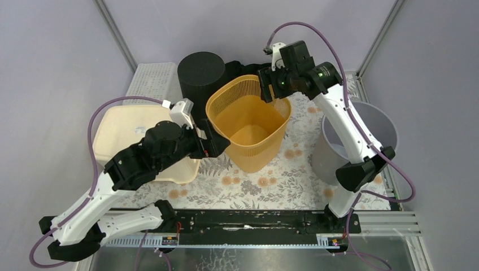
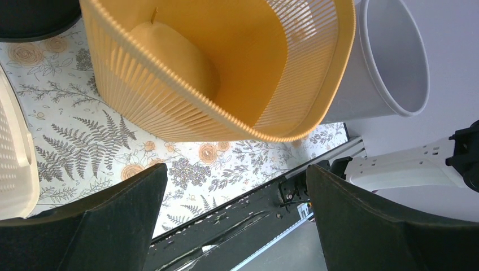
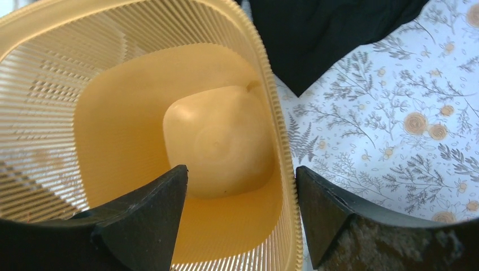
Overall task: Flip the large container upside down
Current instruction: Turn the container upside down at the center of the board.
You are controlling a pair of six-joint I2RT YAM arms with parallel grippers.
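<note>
The large container is an orange slatted basket [image 1: 248, 121] standing mouth up on the floral mat, leaning a little. My right gripper [image 1: 272, 93] is at its far rim. In the right wrist view the right gripper [image 3: 240, 172] straddles the rim of the basket [image 3: 141, 113], one finger inside and one outside. Its jaws stand wide and only the outer finger is close to the wall. My left gripper [image 1: 217, 142] is by the basket's left wall. In the left wrist view the left gripper [image 2: 237, 169] is open and empty below the basket [image 2: 226, 73].
A black bin [image 1: 202, 73] stands just behind the basket, with a white slatted basket [image 1: 151, 82] to its left. A cream container [image 1: 130, 141] lies at the left under my left arm. A grey bucket [image 1: 361, 135] stands at the right by the right arm.
</note>
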